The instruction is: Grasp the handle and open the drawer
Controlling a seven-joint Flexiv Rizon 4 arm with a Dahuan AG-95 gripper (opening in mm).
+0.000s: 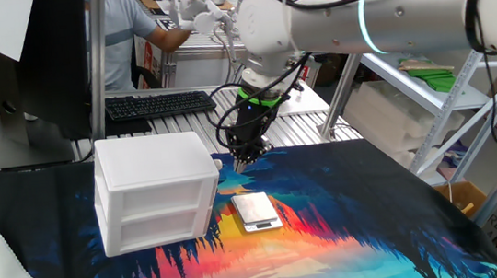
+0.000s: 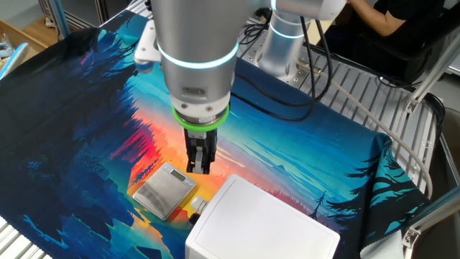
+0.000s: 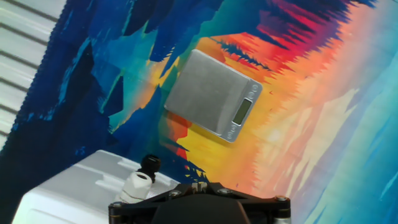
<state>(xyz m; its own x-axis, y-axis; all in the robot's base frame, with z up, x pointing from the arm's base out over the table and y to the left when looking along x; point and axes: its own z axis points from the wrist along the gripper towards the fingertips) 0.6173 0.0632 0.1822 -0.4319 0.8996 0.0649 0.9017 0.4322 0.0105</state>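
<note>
The small white two-tier cabinet point(image 1: 154, 163) stands on the left of the mat, and its top also shows in the other fixed view point(image 2: 262, 223). The upper drawer point(image 1: 154, 194) sits flush in the shell. The handle point(image 1: 218, 163) is a small white nub on the cabinet's right face; it also shows in the other fixed view point(image 2: 199, 206) and in the hand view point(image 3: 138, 182). My gripper point(image 1: 244, 161) point(image 2: 200, 171) hangs just right of the handle, above the mat, touching nothing. Its fingers look pressed together and empty. The fingertips are hidden in the hand view.
A flat silver scale point(image 1: 256, 210) point(image 2: 164, 190) point(image 3: 214, 94) lies on the colourful mat beside the cabinet, below my gripper. A keyboard point(image 1: 160, 104) and a person are behind the table. Metal shelving stands at the right.
</note>
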